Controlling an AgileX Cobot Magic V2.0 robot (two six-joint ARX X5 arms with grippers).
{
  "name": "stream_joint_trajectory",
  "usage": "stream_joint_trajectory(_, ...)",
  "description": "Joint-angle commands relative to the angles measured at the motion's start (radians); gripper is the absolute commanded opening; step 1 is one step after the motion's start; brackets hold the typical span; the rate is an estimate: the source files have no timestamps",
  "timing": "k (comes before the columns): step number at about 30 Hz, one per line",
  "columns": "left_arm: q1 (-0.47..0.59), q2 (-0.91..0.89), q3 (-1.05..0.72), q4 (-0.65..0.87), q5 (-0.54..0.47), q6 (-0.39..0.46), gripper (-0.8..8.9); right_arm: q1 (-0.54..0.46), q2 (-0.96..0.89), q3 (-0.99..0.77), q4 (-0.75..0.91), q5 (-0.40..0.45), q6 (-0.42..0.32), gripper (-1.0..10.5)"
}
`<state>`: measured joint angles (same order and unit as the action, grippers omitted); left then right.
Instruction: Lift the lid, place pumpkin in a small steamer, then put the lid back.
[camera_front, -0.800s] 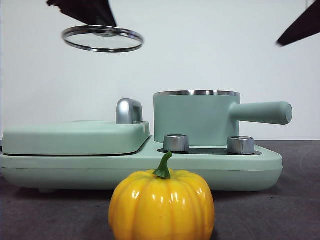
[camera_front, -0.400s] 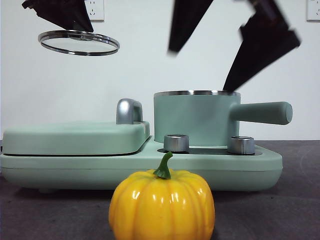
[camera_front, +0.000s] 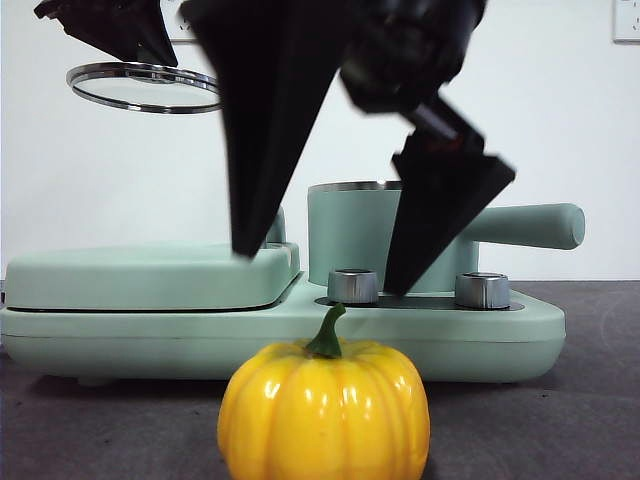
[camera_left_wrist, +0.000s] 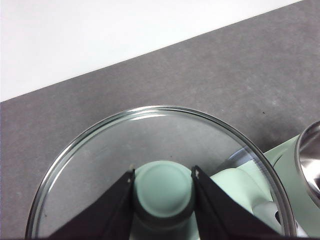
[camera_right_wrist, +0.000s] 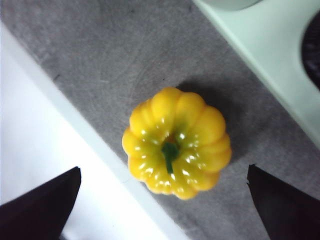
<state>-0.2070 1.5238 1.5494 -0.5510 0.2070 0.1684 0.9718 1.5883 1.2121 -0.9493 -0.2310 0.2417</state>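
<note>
The yellow-orange pumpkin (camera_front: 324, 410) with a green stem sits on the grey table in front of the appliance; it also shows in the right wrist view (camera_right_wrist: 177, 142). My right gripper (camera_front: 325, 275) hangs open above it, jaws wide, not touching; it is open in its own wrist view too (camera_right_wrist: 162, 200). The small steamer (camera_front: 360, 235) stands uncovered on the appliance's right side, partly hidden behind the right jaws. My left gripper (camera_left_wrist: 163, 177) is shut on the mint-green knob of the glass lid (camera_left_wrist: 160, 165). It holds the lid (camera_front: 140, 87) high at the upper left.
The mint-green appliance base (camera_front: 500, 345) carries a wide flat hinged cover (camera_front: 150, 275) on its left and two steel knobs (camera_front: 482, 290) at the front right. The steamer's long handle (camera_front: 530, 225) points right. The table's front edge runs close beside the pumpkin.
My right gripper has swung in from the upper right and come down, open, over the pumpkin. My left gripper has carried the lid a little further left.
</note>
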Motion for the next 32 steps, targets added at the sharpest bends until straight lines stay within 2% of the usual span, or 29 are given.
stream_joint_trajectory(1,-0.002,-0.009,0.032,0.024,0.001,-0.001,0.81,0.024,0.056,0.027,0.006,0.023,0.014,5.6)
stream_joint_trajectory(4,-0.002,-0.009,0.032,0.024,0.001,-0.002,0.81,0.034,0.097,0.031,0.013,0.054,0.013,5.6)
stream_joint_trajectory(15,-0.002,-0.009,0.032,0.024,0.001,-0.004,0.81,0.056,0.217,0.032,0.042,0.057,0.014,5.6)
stream_joint_trajectory(21,-0.002,-0.009,0.032,0.024,0.001,-0.005,0.81,0.071,0.254,0.032,0.045,0.097,0.022,5.6)
stream_joint_trajectory(23,-0.002,-0.009,0.032,0.024,0.001,-0.005,0.81,0.074,0.256,0.032,0.044,0.104,0.023,5.1)
stream_joint_trajectory(27,-0.002,-0.009,0.032,0.024,0.001,-0.005,0.81,0.074,0.256,0.032,0.040,0.101,0.024,3.4)
stream_joint_trajectory(32,-0.002,-0.009,0.032,0.023,0.001,-0.004,0.81,0.072,0.255,0.077,-0.028,0.101,0.023,3.2)
